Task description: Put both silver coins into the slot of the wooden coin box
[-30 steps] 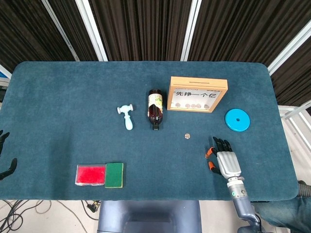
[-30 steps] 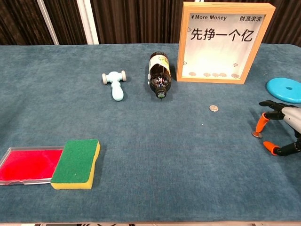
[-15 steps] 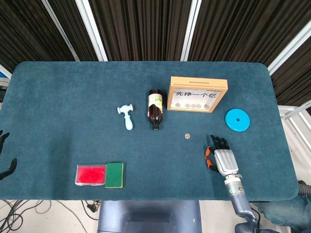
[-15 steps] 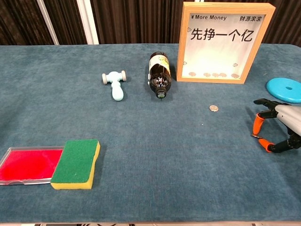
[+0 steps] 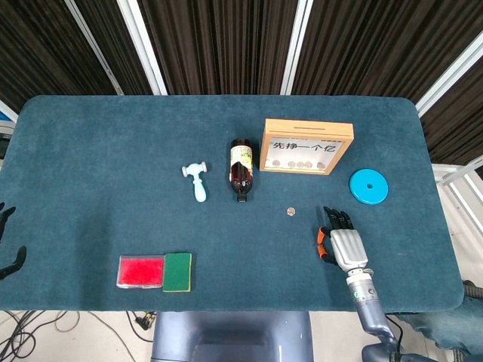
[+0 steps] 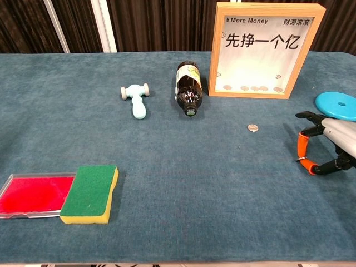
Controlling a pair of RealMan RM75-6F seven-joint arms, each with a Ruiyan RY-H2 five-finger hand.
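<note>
The right hand (image 6: 328,146) hovered low over the worktop (image 5: 113,151), its orange-tipped thumb and a finger pinching a silver coin (image 6: 301,160) edge-on between them. The other silver coin (image 6: 253,128) lay flat on the cloth a little to its left, near the front of the wooden coin box (image 6: 266,50), which stood upright. A blue disc (image 6: 337,104) sat just behind the hand. The left hand (image 5: 7,245) showed only at the head view's far edge, fingers curled, holding nothing visible.
</note>
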